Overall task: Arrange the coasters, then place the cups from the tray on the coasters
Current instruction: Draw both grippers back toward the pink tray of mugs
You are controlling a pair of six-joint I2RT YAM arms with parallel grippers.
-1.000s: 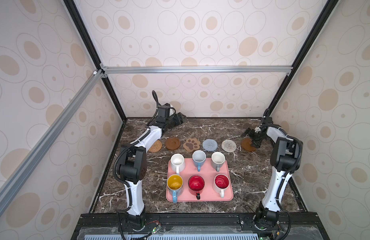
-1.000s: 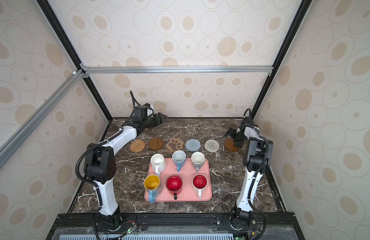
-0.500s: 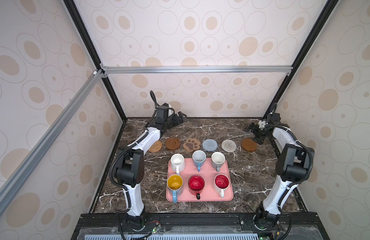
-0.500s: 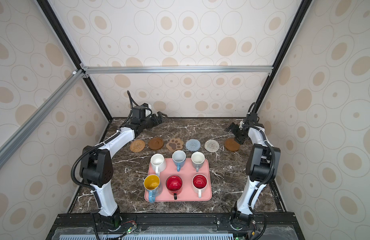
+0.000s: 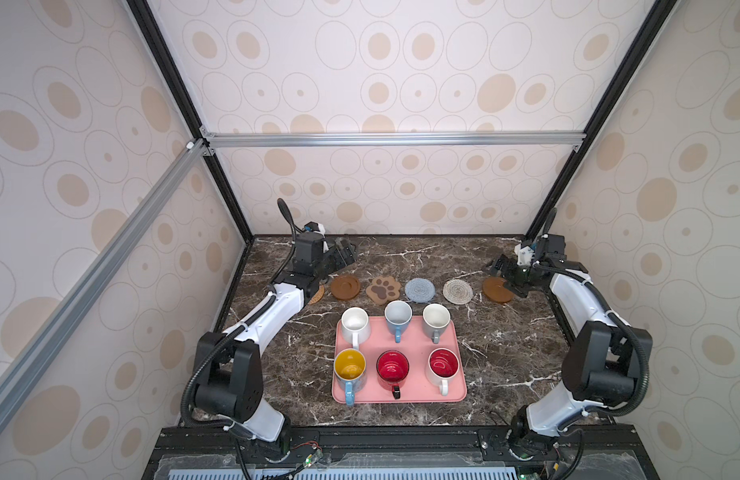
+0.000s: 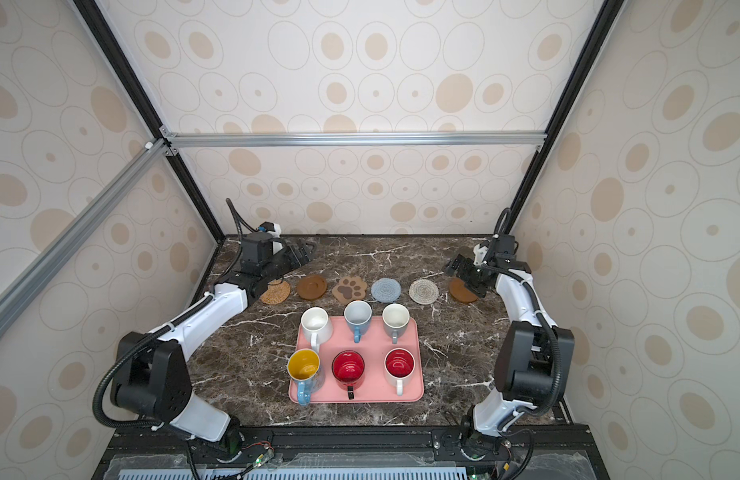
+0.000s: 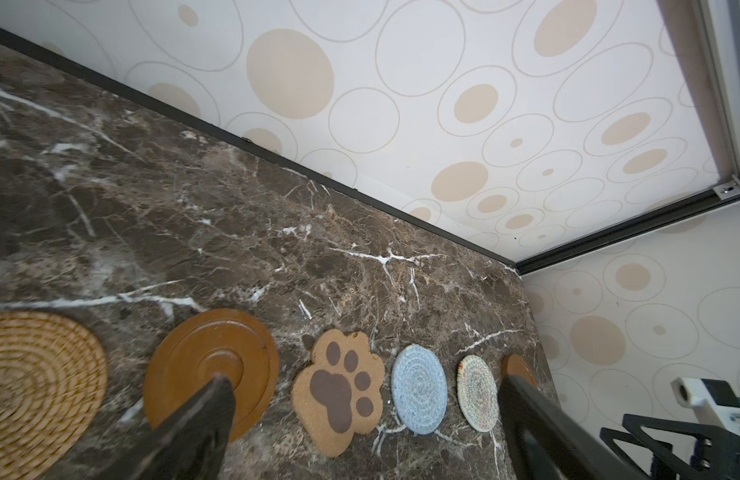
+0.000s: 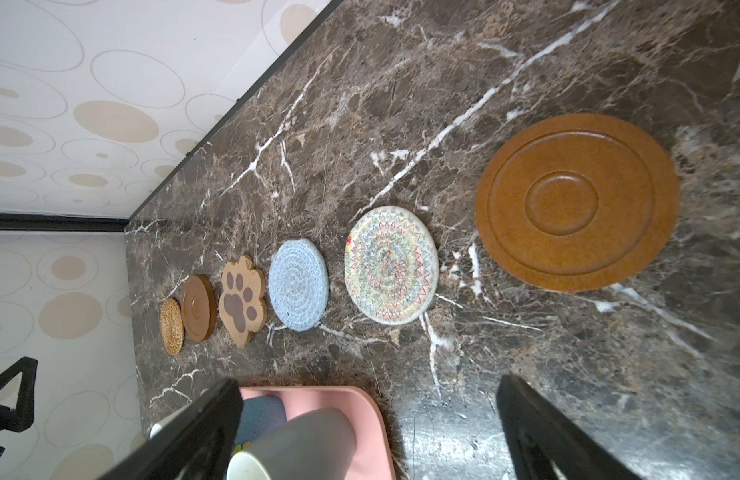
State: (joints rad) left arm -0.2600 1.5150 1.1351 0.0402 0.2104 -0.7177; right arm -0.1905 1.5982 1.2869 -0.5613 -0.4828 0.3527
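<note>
This is a robot test cell in a lab, not a real home. Walls [image 5: 380,62] with 1 repeated circle print close a small box, held by black frame posts [image 5: 170,83] and an aluminium bar [image 5: 393,139]. 2 robot arms, the left arm [image 5: 276,307] and the right arm [image 5: 576,299], stand on a black metal rail [image 5: 401,440] at the front edge of the marble-look desk [image 5: 505,353], with cable hoses [image 5: 186,382] hanging loose. The pink tray [image 5: 416,345] and 6 cups [image 5: 355,324] look like household props.

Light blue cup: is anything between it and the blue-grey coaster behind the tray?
Nothing visible. The light blue cup stands at the far edge of the tray; the blue-grey coaster lies bare just beyond it.
</note>
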